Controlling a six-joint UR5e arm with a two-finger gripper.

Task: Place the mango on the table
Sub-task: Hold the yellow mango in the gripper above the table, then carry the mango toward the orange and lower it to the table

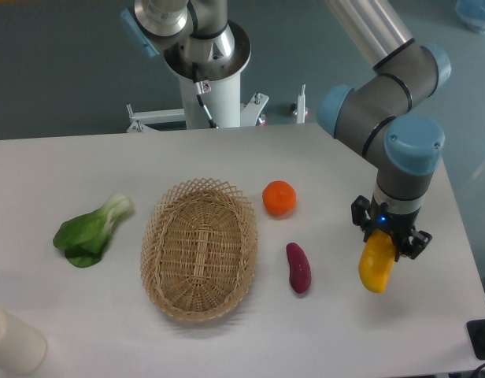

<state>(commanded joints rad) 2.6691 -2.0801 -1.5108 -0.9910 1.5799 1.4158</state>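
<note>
The mango (376, 268) is a smooth yellow fruit with an orange tinge, hanging lengthwise at the right of the white table (321, 339). My gripper (389, 239) is shut on the mango's upper end and points straight down. The mango's lower end is close to the tabletop; I cannot tell whether it touches. The fingertips are partly hidden by the fruit.
A round orange (279, 198) and a dark purple-red sweet potato (298, 268) lie left of the mango. A wicker basket (199, 249) stands at the centre. A green bok choy (91, 231) lies at the left. A white cylinder (12, 342) stands at the front left corner. The table's right edge is near the gripper.
</note>
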